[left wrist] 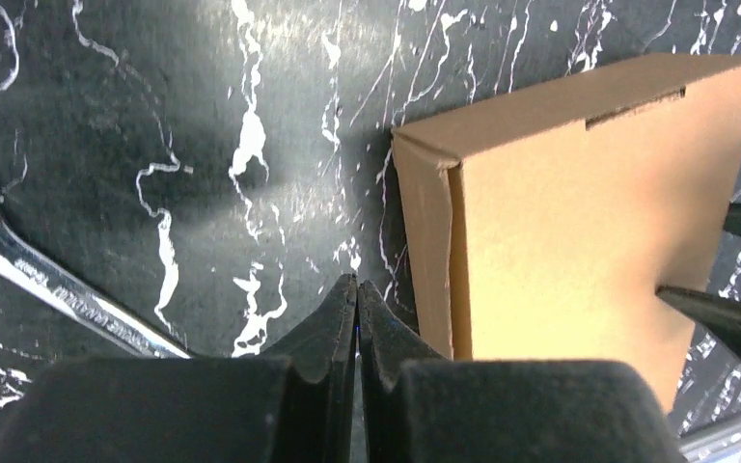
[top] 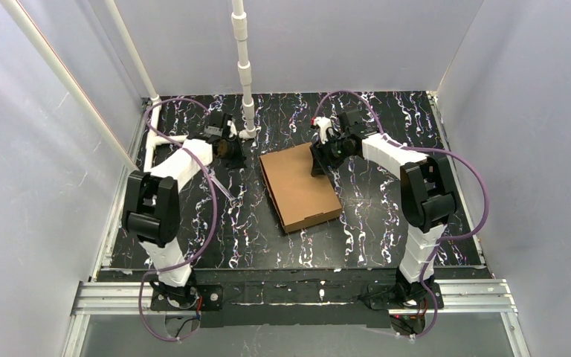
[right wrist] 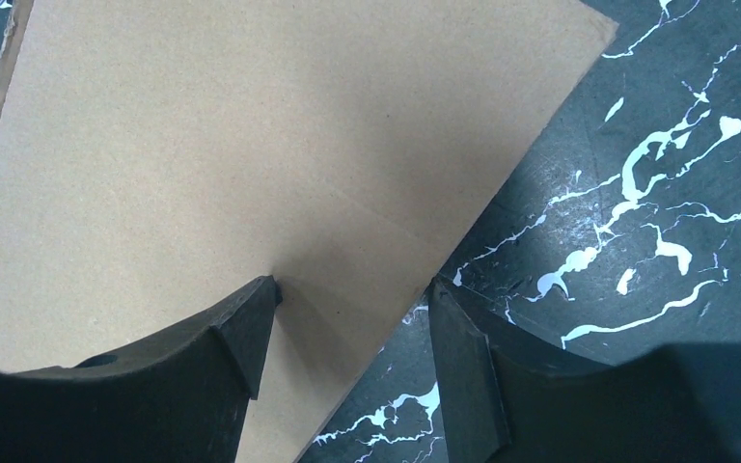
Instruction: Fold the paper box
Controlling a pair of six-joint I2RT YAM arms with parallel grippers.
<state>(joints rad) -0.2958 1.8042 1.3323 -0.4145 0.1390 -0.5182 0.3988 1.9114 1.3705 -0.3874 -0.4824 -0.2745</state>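
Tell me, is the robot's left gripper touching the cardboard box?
Apart. The top view shows the shut left gripper beside the paper box, with a strip of bare dark table between them.

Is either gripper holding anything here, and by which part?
Nothing is held. The left gripper is shut empty beside the box; the right gripper stands open over the box's edge.

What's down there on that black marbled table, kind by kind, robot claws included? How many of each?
Cardboard box: 1
Metal wrench: 1
Robot grippers: 2 (left gripper, right gripper)
Total: 4
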